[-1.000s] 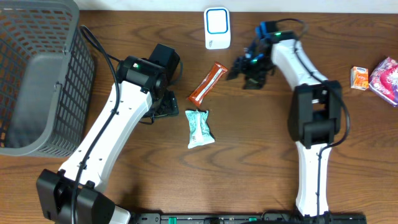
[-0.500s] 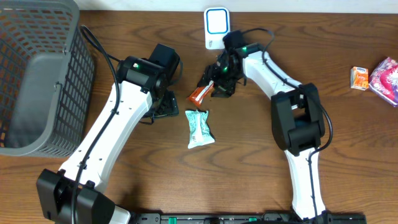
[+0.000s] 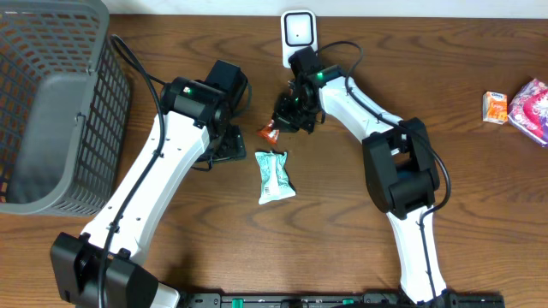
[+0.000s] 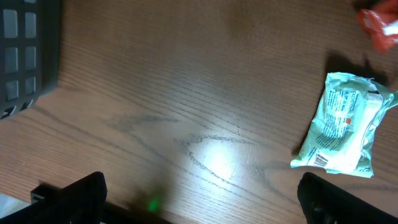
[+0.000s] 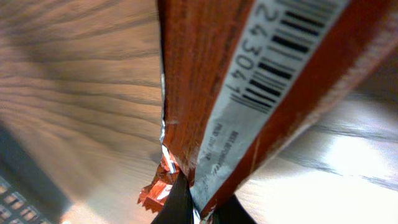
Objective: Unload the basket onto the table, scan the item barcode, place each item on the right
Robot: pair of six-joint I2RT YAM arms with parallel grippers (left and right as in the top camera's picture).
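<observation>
The wooden table point(image 3: 342, 214) is carrying a grey mesh basket point(image 3: 51, 103) at its left end. The left gripper point(image 4: 199, 208) is hovering high over bare wood with its jaws spread wide, holding nothing. The right gripper point(image 3: 289, 115) is sitting just in front of the white scanner point(image 3: 298, 36), its jaws closed on the orange snack bar point(image 5: 249, 93), whose barcode is facing the wrist camera. A green packet point(image 3: 275, 176) is lying flat near the bar's free end. A pink pouch point(image 3: 531, 101) and a small orange carton point(image 3: 494, 106) are resting at the far right edge
</observation>
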